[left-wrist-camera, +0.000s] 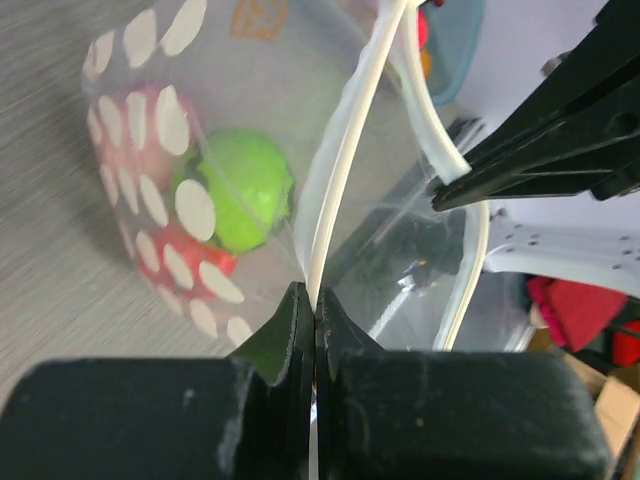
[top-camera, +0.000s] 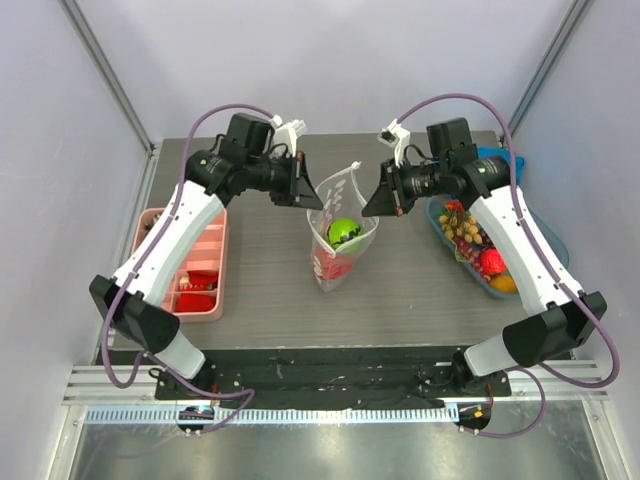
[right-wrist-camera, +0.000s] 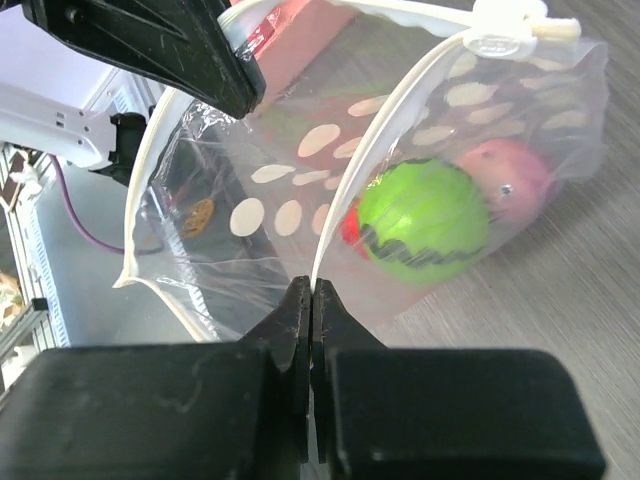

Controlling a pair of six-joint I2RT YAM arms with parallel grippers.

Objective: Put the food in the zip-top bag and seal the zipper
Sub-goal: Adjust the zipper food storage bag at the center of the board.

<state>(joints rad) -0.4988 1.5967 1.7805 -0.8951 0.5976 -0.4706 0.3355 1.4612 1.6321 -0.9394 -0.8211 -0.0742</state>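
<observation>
The clear dotted zip-top bag point(top-camera: 340, 232) hangs mouth-up between my two grippers at the table's middle. Inside it lie a green ball-like piece point(top-camera: 343, 232) and red and pink pieces point(top-camera: 335, 265). My left gripper point(top-camera: 308, 197) is shut on the whitish zipper strip point(left-wrist-camera: 345, 150) at the bag's left mouth edge. My right gripper point(top-camera: 368, 203) is shut on the zipper strip point(right-wrist-camera: 370, 150) at the right edge. The mouth is held open between them. The green piece shows in the left wrist view point(left-wrist-camera: 245, 190) and the right wrist view point(right-wrist-camera: 425, 220).
A blue-tinted tub point(top-camera: 540, 240) at the right holds a grape bunch point(top-camera: 462, 228), a red piece point(top-camera: 492, 262) and an orange piece point(top-camera: 503, 283). A pink compartment tray point(top-camera: 190, 262) lies at the left with red pieces in it.
</observation>
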